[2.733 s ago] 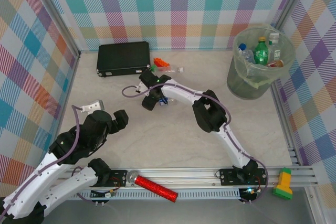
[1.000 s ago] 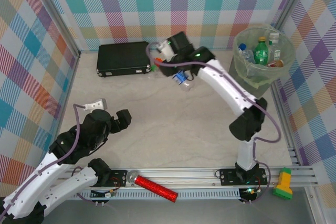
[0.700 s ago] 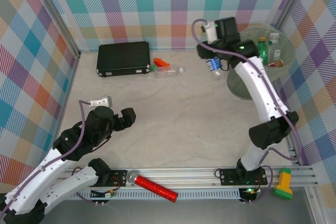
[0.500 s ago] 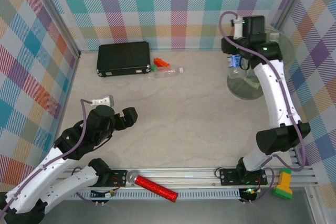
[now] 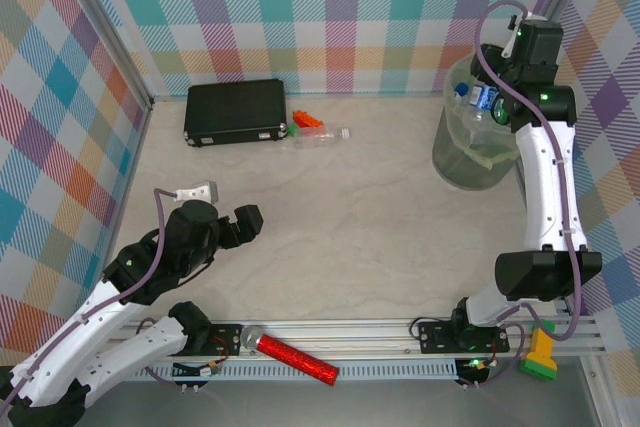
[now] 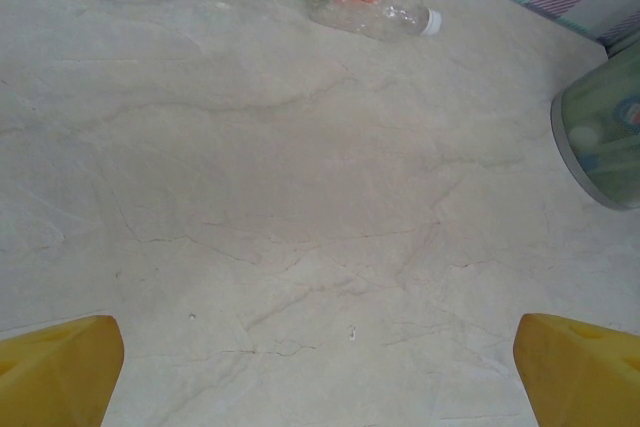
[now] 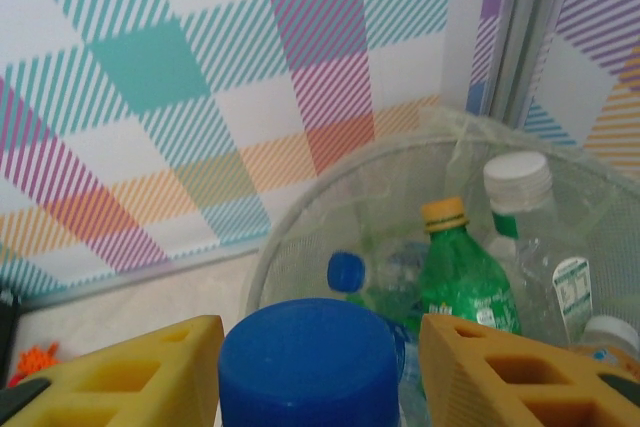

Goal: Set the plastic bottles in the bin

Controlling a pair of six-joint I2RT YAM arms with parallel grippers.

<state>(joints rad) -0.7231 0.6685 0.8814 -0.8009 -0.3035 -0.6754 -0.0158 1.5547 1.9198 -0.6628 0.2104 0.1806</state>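
Note:
My right gripper [image 5: 495, 89] is shut on a clear plastic bottle [image 5: 484, 99] with a blue label, held above the bin's [image 5: 468, 162] far rim. In the right wrist view the bottle's blue cap [image 7: 308, 362] sits between my yellow fingers [image 7: 150, 372], with the bin's mesh wall [image 7: 320, 202] just beyond. Inside lie a green bottle [image 7: 462, 272], a white-capped clear bottle [image 7: 520, 192] and a blue-capped one [image 7: 347, 272]. Another clear bottle [image 5: 320, 135] [image 6: 370, 9] lies on the table near the black case. My left gripper [image 5: 225, 209] [image 6: 320, 377] hangs open over bare table.
A flat black case [image 5: 235, 110] lies at the back left with small orange bricks [image 5: 308, 122] beside it. A red glittery cylinder [image 5: 295, 355] rests on the front rail, and a green and yellow block [image 5: 540, 349] at the front right. Checked walls close in three sides.
My right arm has carried the blue-labelled bottle from the middle of the table rightward to above the bin. The left arm has edged slightly to the right.

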